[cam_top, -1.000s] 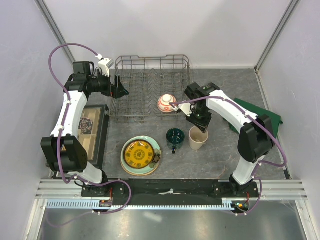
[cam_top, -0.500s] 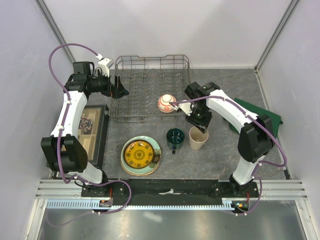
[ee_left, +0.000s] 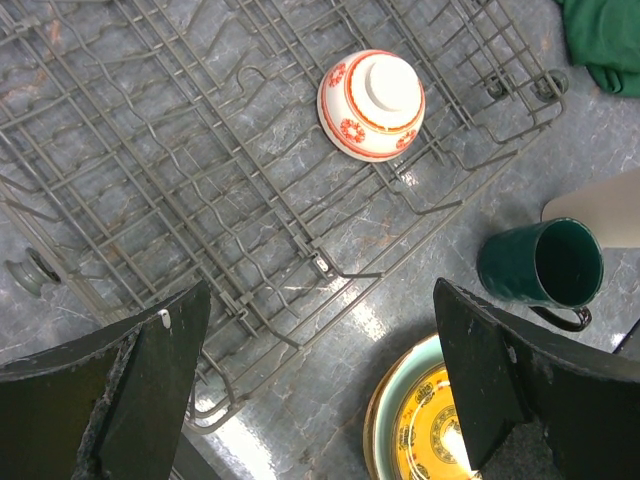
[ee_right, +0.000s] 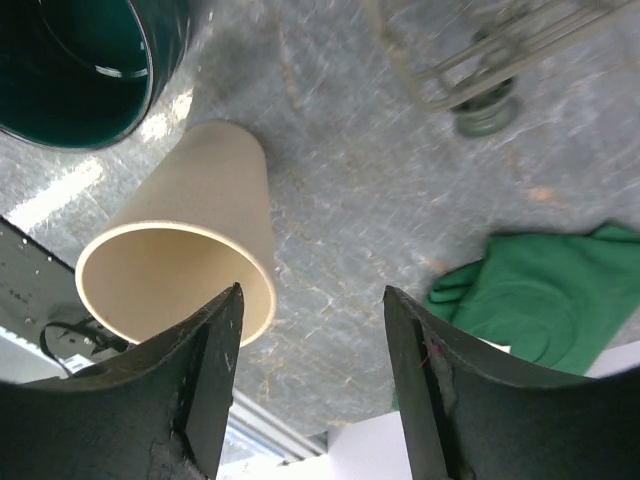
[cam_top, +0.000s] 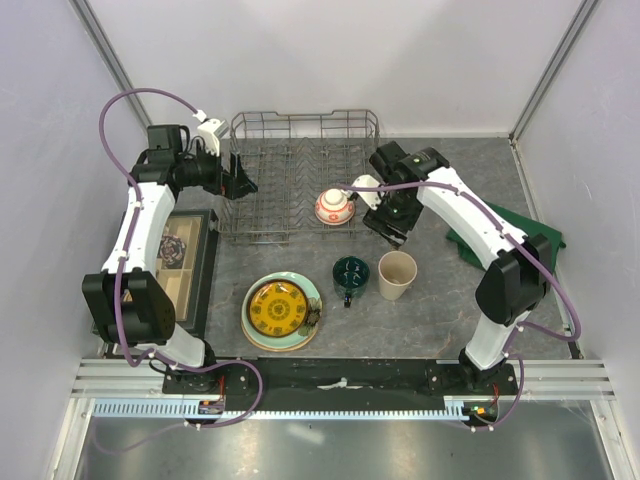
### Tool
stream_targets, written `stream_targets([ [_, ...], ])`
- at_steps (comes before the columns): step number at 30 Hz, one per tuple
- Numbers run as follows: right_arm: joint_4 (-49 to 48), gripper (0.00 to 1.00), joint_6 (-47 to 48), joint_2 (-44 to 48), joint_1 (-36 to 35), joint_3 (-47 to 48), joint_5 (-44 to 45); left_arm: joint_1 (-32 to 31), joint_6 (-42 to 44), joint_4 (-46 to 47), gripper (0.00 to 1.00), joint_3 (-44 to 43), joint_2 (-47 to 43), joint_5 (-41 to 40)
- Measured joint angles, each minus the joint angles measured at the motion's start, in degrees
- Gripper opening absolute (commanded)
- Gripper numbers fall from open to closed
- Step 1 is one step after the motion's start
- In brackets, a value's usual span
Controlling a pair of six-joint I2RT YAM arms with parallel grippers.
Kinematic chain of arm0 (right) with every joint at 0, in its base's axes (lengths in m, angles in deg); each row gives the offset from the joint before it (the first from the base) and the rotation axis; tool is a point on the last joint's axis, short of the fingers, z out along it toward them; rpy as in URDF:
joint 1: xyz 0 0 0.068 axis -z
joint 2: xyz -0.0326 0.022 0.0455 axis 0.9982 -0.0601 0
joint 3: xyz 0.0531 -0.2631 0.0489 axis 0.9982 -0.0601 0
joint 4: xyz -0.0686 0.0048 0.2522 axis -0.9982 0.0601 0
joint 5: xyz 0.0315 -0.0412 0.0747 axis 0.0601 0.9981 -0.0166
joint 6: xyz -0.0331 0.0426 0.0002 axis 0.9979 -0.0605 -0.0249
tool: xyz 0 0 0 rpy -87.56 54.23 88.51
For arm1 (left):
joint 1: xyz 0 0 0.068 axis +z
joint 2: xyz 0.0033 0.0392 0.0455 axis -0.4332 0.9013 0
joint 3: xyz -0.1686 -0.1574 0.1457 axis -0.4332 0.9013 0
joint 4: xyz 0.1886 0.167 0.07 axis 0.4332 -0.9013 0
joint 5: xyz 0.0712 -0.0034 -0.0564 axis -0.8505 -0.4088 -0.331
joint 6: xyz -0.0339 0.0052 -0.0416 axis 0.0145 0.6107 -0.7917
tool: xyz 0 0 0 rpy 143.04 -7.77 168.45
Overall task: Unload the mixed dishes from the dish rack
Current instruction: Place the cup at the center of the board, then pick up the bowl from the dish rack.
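Observation:
The grey wire dish rack (cam_top: 300, 170) stands at the back of the table. A red-and-white bowl (cam_top: 334, 207) lies upside down in its front right part, and shows in the left wrist view as the bowl (ee_left: 371, 105). The tall beige cup (cam_top: 396, 275) stands upright on the table beside the dark green mug (cam_top: 350, 273). A small yellow plate (cam_top: 277, 307) lies on the pale-green plate (cam_top: 308, 296). My right gripper (cam_top: 390, 222) hangs open just behind the cup (ee_right: 190, 260), holding nothing. My left gripper (cam_top: 238, 178) is open at the rack's left side.
A flat dark-framed tray (cam_top: 180, 262) lies at the left under the left arm. A green cloth (cam_top: 505, 225) is bunched at the right, behind the right arm. White walls close in the table on three sides.
My right gripper has opened, let go of the beige cup and drawn back and up toward the rack. The cup stays standing. The left arm has not moved.

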Motion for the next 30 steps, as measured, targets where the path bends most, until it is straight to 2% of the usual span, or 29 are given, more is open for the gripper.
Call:
stream_targets([
  [5, 0.3, 0.7, 0.0, -0.1, 0.0, 4.9, -0.2, 0.0, 0.2, -0.1, 0.99, 0.5, 0.0, -0.1],
  [8, 0.3, 0.77, 0.0, -1.1, 0.0, 9.0, -0.3, 0.0, 0.2, 0.1, 0.99, 0.7, 0.0, -0.1],
  [13, -2.5, 0.78, 0.0, -4.7, 0.0, 13.8, -1.6, 0.0, 0.2, 1.2, 0.99, 1.9, 0.3, -0.2],
  [30, -28.2, 0.78, -5.5, -19.6, 0.0, 17.2, -7.0, 0.0, 0.2, 6.6, 0.99, 5.3, 0.7, -2.9],
])
